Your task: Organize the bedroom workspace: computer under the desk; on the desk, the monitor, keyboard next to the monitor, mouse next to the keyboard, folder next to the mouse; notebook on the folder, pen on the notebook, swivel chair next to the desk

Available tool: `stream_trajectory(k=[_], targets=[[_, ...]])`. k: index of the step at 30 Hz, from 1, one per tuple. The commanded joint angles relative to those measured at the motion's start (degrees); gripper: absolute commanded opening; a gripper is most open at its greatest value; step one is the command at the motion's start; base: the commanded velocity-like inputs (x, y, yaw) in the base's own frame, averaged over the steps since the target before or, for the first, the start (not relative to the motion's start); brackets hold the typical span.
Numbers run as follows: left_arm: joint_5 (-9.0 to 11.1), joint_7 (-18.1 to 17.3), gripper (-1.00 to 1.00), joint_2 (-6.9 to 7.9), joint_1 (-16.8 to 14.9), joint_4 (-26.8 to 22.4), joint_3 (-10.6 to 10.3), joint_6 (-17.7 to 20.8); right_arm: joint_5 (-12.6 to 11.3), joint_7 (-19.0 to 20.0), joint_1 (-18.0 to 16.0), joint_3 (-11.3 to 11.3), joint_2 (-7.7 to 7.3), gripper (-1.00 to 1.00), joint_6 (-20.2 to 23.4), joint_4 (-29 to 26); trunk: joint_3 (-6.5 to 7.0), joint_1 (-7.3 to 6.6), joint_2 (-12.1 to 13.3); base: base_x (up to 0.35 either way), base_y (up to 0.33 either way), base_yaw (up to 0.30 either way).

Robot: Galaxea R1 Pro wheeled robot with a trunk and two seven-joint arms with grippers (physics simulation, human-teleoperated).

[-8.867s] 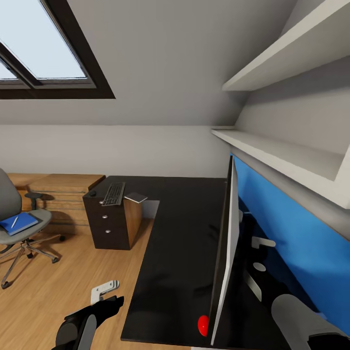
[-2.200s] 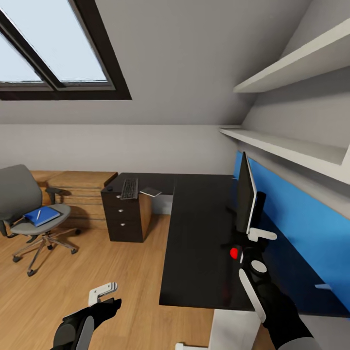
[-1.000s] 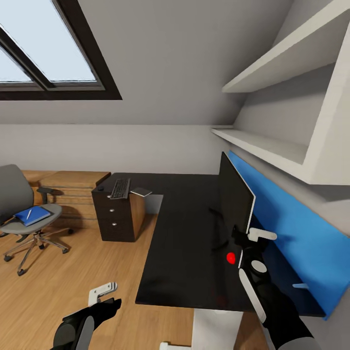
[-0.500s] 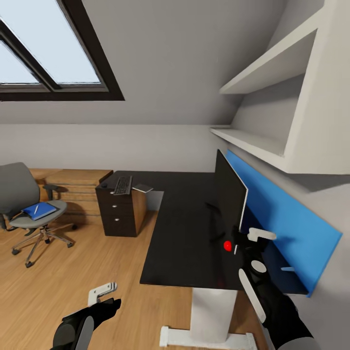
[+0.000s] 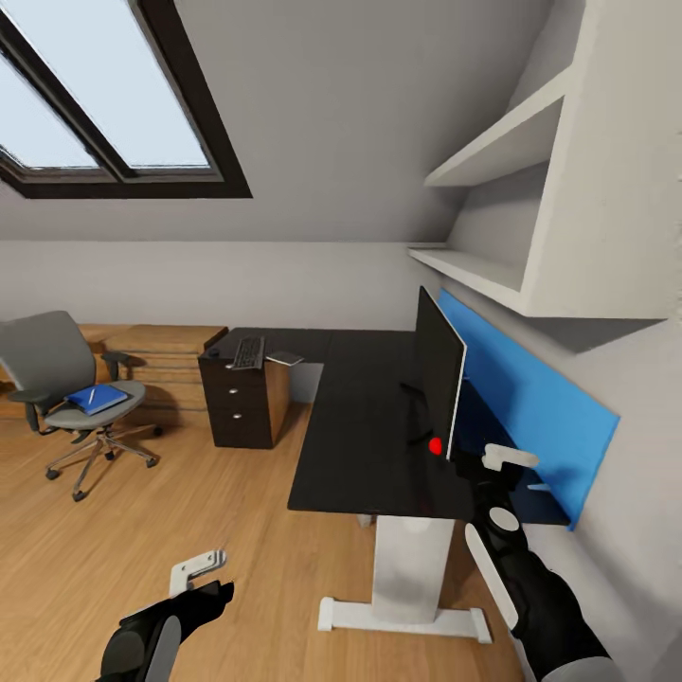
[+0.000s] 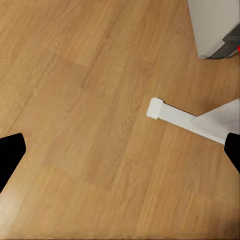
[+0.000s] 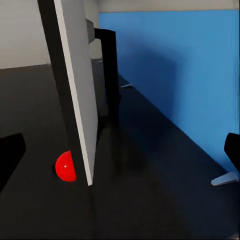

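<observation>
With the right gripper (image 5: 474,461) raised just short of the near edge of the wide black-fronted, white-backed monitor (image 5: 438,369), I read its fingers as spread apart: in the right wrist view the two dark tips sit at opposite edges with the panel edge between them, touching nothing I can confirm. The monitor stands upright on the black desk top (image 5: 365,426), ahead of this gripper and close to the blue back panel (image 5: 521,398), so I judge that requirement met. A red marker dot (image 7: 65,166) sits at the panel's lower corner.

The left gripper (image 5: 201,573) hangs low over the wood floor (image 6: 90,100), fingers likewise apart and empty, the desk's long white foot (image 6: 175,116) beyond it.

Far ahead of the left gripper, the slim dark keyboard (image 5: 248,353) lies on the desk's far-left wing, above the black drawers. Farther out, the bright-blue folder (image 5: 97,398) with the pale pen (image 5: 92,397) rests on the grey swivel chair (image 5: 66,379).

A flat object beside the keyboard is too small to identify. I cannot make out the mouse or computer.
</observation>
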Motion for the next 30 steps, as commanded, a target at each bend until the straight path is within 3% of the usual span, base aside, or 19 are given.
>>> stream_trajectory(k=[1,5,11,17,23,30], targets=[[0.6,0.4,1.0,-0.03,0.0,-0.1,0.1,0.2,-0.2,-0.5,0.0,0.2,-0.07,1.0,0.3,-0.1,-0.08,-0.03,-0.1,-0.335,0.124,0.0],[0.6,0.3,1.0,-0.02,0.0,-0.1,0.1,-0.3,-0.2,-0.4,0.0,0.3,-0.04,1.0,0.3,0.0,-0.08,-0.03,-0.1,-0.335,0.131,0.0],[0.6,0.2,1.0,-0.02,0.0,-0.1,0.0,-4.5,-0.2,-0.4,0.0,0.3,-0.02,1.0,0.3,0.0,-0.08,-0.03,-0.1,-0.335,0.078,0.0],[0.6,0.3,1.0,-0.02,0.0,-0.1,0.0,-5.3,-0.2,-0.4,0.0,0.3,0.02,1.0,0.3,0.0,-0.08,-0.03,-0.1,-0.334,0.007,0.0],[0.6,0.3,1.0,-0.02,0.0,-0.1,-0.1,-5.3,-0.2,-0.4,0.0,0.3,0.0,1.0,0.3,0.0,-0.08,-0.03,-0.1,-0.048,0.027,0.0],[0.6,0.3,1.0,-0.02,0.0,-0.1,-0.1,-5.3,-0.2,-0.4,0.0,0.4,0.01,1.0,0.2,0.9,-0.08,-0.03,-0.1,-0.006,0.244,0.0]])
